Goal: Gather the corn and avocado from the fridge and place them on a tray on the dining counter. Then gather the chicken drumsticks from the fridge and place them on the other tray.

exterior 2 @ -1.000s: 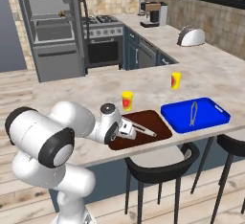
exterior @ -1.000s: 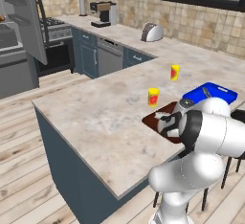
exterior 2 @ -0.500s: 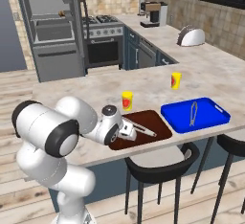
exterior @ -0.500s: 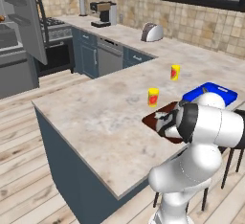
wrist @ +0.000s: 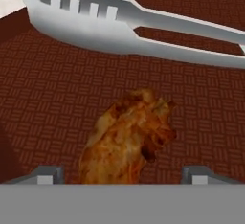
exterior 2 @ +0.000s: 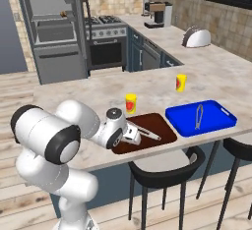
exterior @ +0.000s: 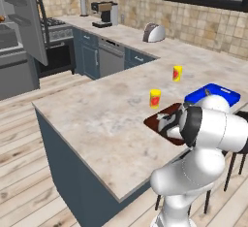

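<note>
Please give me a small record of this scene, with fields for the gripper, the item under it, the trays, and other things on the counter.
gripper: gripper open, low over the brown tray
item between fingers: chicken drumstick lying on the brown tray, fingers apart on both sides
brown tray: brown tray also holds metal tongs beyond the drumstick
blue tray: blue tray beside the brown one, holds a second pair of tongs
counter: two yellow cups behind the trays
fridge: fridge door open
</note>
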Robot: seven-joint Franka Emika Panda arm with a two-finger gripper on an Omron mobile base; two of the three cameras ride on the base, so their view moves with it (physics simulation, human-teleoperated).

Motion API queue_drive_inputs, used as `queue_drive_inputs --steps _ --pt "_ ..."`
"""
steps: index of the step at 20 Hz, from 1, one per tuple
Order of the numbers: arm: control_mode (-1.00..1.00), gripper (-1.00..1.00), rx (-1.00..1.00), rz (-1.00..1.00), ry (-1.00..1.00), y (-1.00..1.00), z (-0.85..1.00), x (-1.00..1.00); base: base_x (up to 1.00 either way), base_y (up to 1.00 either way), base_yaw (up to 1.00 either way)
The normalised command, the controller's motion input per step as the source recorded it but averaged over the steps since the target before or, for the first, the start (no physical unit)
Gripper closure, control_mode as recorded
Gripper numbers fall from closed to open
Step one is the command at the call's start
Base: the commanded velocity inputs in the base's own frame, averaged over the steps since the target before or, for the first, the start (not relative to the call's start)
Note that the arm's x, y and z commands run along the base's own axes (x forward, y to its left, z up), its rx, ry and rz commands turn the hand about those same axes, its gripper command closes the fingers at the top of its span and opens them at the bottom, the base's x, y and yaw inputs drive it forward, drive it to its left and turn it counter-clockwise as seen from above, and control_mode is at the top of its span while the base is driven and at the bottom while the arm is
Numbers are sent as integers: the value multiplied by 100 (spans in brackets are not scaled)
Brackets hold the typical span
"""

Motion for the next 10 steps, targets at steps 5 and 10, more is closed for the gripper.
queue_drive_inputs --steps 5,10 --pt "-100 -100 0 0 0 0 49 -31 0 0 0" --pt "-100 -100 0 -1 0 0 77 -43 0 0 0"
